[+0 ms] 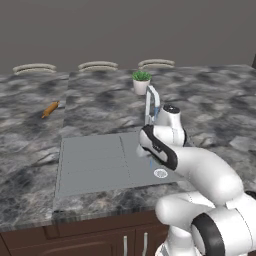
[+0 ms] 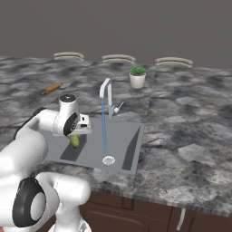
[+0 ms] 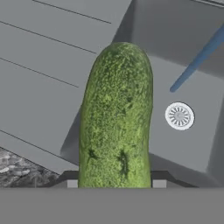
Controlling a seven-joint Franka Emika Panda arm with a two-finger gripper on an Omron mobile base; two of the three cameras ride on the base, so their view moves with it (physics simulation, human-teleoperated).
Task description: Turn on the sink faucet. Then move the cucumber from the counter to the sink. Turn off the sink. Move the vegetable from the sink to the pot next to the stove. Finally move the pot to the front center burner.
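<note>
Your fingers (image 3: 114, 183) are clamped on the cucumber (image 3: 116, 118), which juts out ahead of them above the sink (image 3: 52, 65), with the drain (image 3: 179, 116) beyond. It looks light, stiff and bumpy-skinned; hold it mid-body.

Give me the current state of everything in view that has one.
sink faucet: on, water streaming into the basin.
cucumber: held in the gripper, above the sink.
gripper: shut on the cucumber.
orange object: lying on the counter.
</note>
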